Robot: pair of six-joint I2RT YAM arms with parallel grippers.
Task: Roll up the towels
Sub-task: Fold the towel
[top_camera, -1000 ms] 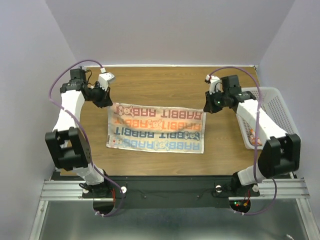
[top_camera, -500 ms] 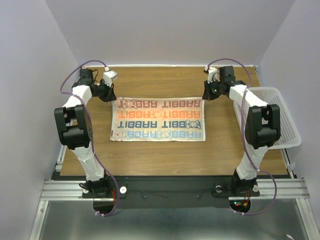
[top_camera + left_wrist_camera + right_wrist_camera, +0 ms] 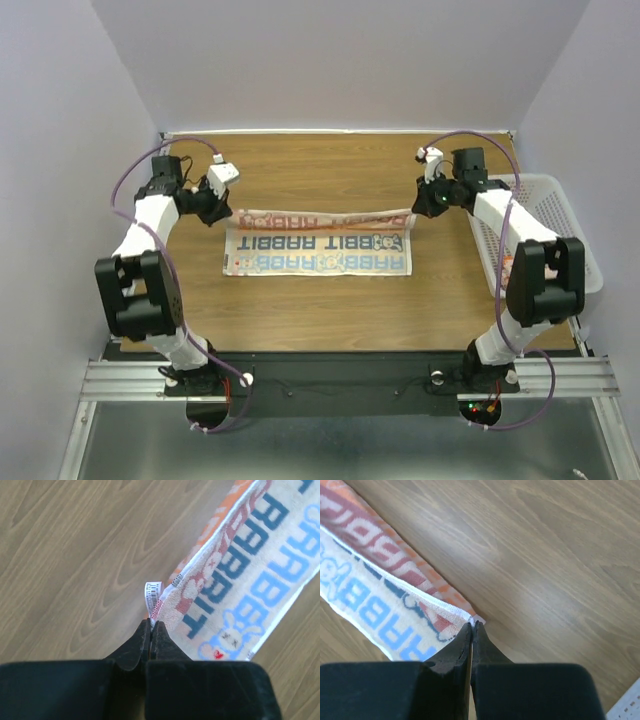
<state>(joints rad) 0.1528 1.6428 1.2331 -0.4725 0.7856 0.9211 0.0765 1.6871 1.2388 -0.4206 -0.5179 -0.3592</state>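
Observation:
One towel (image 3: 318,250), white with "RABBIT" lettering, lies across the middle of the wooden table. Its far edge is raised off the wood and turned toward the near side. My left gripper (image 3: 222,213) is shut on the far left corner, and in the left wrist view the gripper (image 3: 151,622) pinches the towel (image 3: 235,575) just below its white label. My right gripper (image 3: 413,213) is shut on the far right corner. In the right wrist view that gripper (image 3: 471,625) holds the very tip of the towel (image 3: 375,595).
A white perforated basket (image 3: 560,230) stands at the table's right edge beside the right arm, and a corner of the basket (image 3: 632,707) shows in the right wrist view. A scrap of orange and white shows inside it. Purple walls close in the table.
Both grippers have lowered the far corners of the towel. The far edge now stands off the table and less of the print shows.

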